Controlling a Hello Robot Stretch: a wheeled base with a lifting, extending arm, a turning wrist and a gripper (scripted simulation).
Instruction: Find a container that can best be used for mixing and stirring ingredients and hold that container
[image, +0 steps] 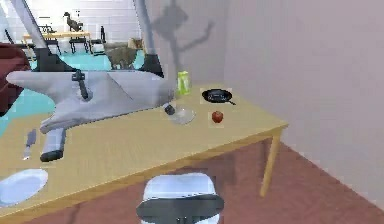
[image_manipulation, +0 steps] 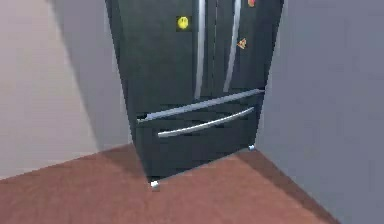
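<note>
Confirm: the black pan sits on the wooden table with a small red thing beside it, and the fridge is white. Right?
No. The fridge is black, not white, as the arm side view shows. The rest holds: the black pan sits on the wooden table with a small red thing beside it.

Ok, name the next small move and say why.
Probably turn the base so its arm side faces the light wooden table: the small clear glass bowl, the likeliest mixing container, sits there ahead, while the arm side view faces a tall black double-door fridge.
</note>
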